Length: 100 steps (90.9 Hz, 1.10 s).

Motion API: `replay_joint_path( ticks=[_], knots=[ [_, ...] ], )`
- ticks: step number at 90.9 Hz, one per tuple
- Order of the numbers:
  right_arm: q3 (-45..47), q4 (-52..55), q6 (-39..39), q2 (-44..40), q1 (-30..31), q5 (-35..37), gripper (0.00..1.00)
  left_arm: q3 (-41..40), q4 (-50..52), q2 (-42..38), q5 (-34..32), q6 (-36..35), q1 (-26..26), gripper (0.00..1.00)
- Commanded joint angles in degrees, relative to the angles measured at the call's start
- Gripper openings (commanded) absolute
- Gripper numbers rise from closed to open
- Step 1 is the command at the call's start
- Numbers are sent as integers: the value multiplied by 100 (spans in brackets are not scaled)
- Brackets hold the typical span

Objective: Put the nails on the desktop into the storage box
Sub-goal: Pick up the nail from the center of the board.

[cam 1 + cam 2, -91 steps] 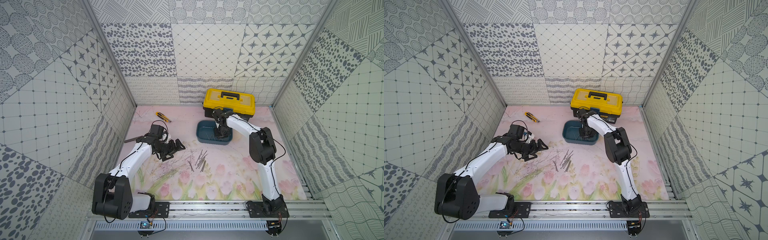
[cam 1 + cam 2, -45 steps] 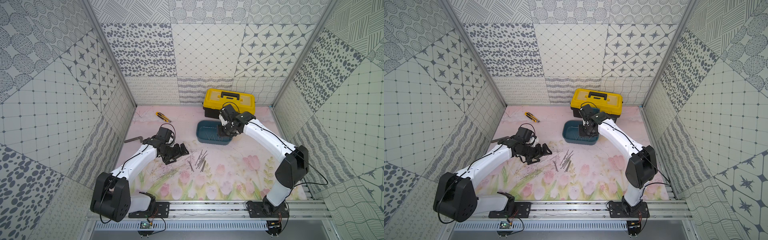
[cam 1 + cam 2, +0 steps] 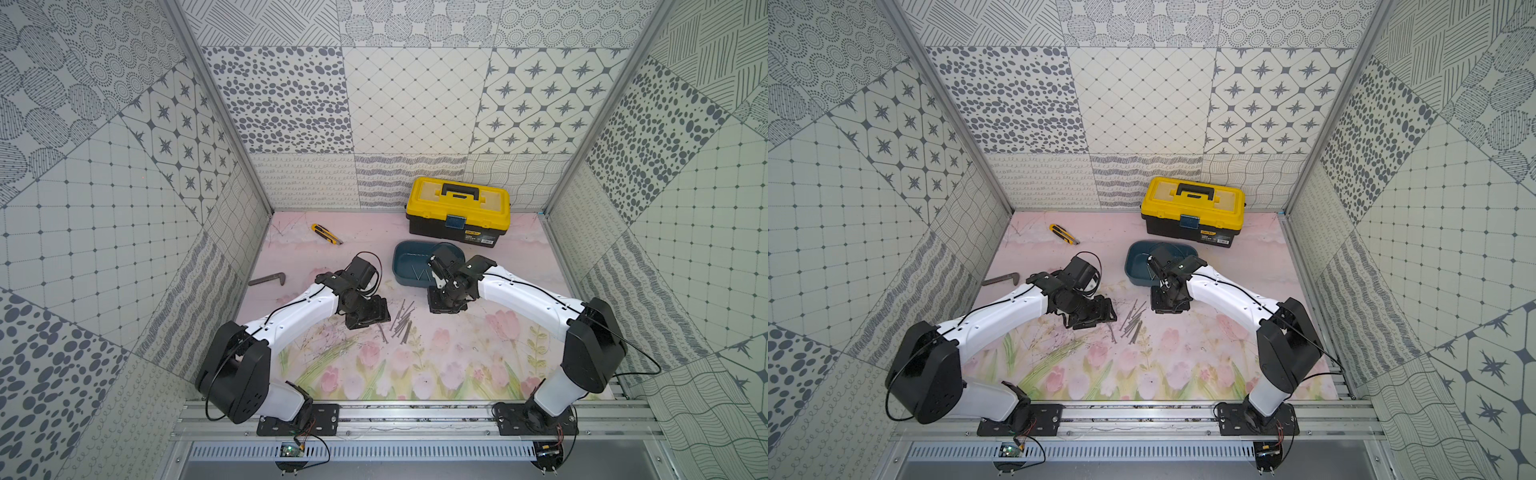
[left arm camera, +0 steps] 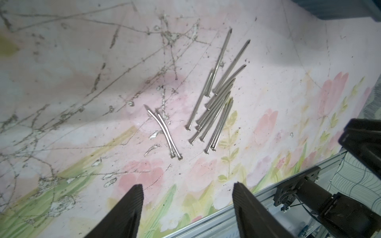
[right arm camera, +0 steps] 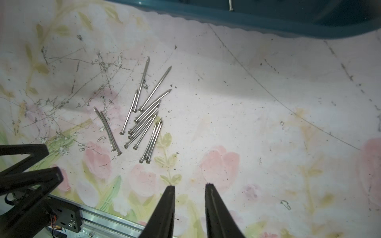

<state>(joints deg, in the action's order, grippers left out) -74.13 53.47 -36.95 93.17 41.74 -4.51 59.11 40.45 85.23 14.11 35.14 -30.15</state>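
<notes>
Several thin grey nails (image 3: 401,322) (image 3: 1133,322) lie bunched on the pink floral desktop (image 3: 415,365); two lie slightly apart (image 4: 167,131). The left wrist view shows the bunch (image 4: 214,107), the right wrist view too (image 5: 144,123). The teal storage box (image 3: 401,266) (image 3: 1133,266) stands behind them with a few nails inside (image 3: 419,274) (image 5: 231,5). My left gripper (image 3: 368,316) (image 4: 187,186) hovers left of the bunch, open and empty. To the bunch's right, near the box's front rim (image 5: 268,18), is my right gripper (image 3: 444,305) (image 5: 189,185), jaws narrowly apart with nothing between.
A yellow-and-black toolbox (image 3: 457,212) stands at the back behind the storage box. A yellow utility knife (image 3: 326,234) lies back left, and an L-shaped metal bar (image 3: 268,279) by the left wall. A metal rail (image 3: 415,411) runs along the front edge.
The right gripper has left the storage box and come down beside the nails. The left gripper has moved right to the nails and its jaws have narrowed.
</notes>
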Motion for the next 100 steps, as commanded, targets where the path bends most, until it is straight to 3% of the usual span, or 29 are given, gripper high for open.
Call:
replay_joint_path(
  ticks=[1, 21, 48, 100],
  knots=[
    [105, -209, -200, -369, -11, 62, 31, 606, 400, 630, -1007, -780, -506, 70],
    [376, -397, -257, -943, -30, 275, 30, 1090, 286, 1478, -1367, -1268, -884, 64],
    [1025, -1188, -49, -2004, -59, 798, 32, 1060, -36, 1854, -1636, -1419, -993, 58],
    [997, -1200, 60, -1755, -122, 428, 33, 979, -242, 2162, -1801, -1502, -969, 50]
  ],
)
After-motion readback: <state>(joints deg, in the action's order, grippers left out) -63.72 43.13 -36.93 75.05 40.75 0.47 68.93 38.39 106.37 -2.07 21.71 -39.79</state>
